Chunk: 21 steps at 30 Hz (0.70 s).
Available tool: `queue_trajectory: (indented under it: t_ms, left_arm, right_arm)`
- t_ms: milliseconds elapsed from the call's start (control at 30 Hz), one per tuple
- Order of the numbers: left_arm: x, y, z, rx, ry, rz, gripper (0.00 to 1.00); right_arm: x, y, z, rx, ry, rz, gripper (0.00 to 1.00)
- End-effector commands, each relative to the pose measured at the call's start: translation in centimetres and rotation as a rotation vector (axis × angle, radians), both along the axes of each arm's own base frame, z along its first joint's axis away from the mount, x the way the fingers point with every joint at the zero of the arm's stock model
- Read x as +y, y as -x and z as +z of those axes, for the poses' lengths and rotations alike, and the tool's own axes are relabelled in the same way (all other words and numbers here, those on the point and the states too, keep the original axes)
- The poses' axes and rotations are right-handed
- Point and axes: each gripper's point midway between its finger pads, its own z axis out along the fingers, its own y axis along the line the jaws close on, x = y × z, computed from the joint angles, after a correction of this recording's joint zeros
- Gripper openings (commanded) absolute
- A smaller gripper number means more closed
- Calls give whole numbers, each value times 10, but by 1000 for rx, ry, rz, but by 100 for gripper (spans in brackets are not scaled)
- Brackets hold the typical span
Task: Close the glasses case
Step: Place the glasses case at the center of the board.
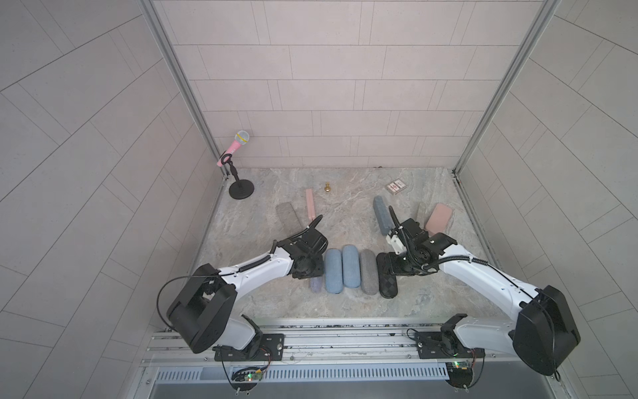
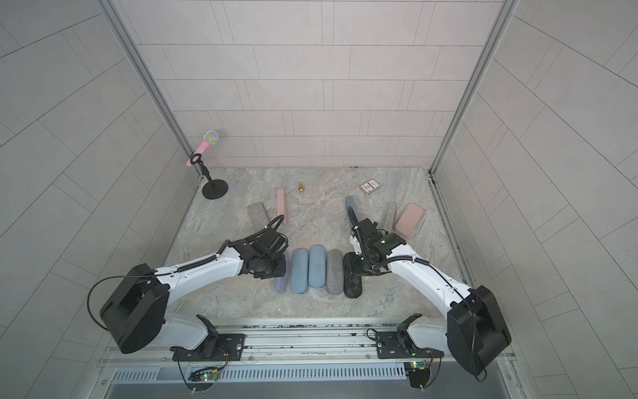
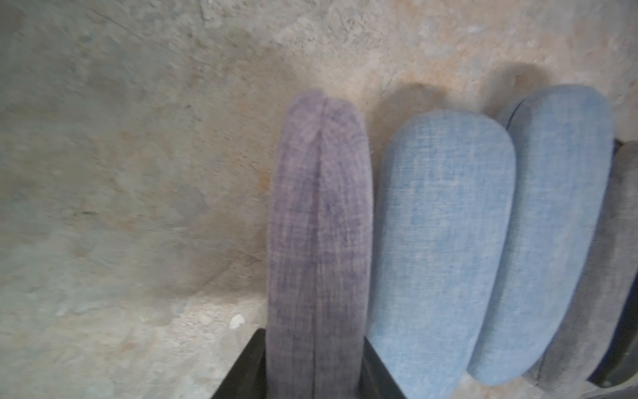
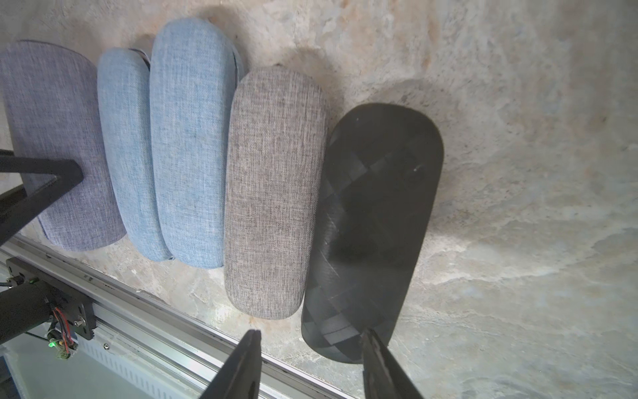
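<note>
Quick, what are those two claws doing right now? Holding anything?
Left gripper: closed on the purple case.
Right gripper: open, holding nothing, above one end of the black case.

A lab-style robot test cell: left arm [image 1: 255, 267] and right arm [image 1: 483, 276] sit bolted on an aluminium rail [image 1: 328, 340]; behind the rail, tile-pattern panels [image 1: 328, 86] box in a marble-look tabletop [image 1: 345, 207].

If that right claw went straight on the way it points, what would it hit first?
Most likely the black glasses case: its end lies ahead of the right gripper, between the open fingers, though depth is unclear.
</note>
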Motion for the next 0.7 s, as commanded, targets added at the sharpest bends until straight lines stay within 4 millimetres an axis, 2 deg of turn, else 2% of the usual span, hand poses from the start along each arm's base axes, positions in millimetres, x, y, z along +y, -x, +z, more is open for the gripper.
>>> queue_trajectory:
  t_ms: [0, 167, 400, 667]
  left_arm:
    - [14, 4, 1, 1, -16, 2, 50]
    - [23, 5, 1, 0, -25, -13, 63]
    - [33, 5, 2, -2, -34, 1, 64]
    - [36, 3, 8, 0, -61, -12, 65]
  right_arm:
    - [3, -5, 4, -10, 17, -11, 49]
    - [13, -7, 3, -10, 27, 2, 49]
    - [22, -9, 4, -12, 48, 25, 49]
    - [16, -11, 15, -59, 56, 4, 49]
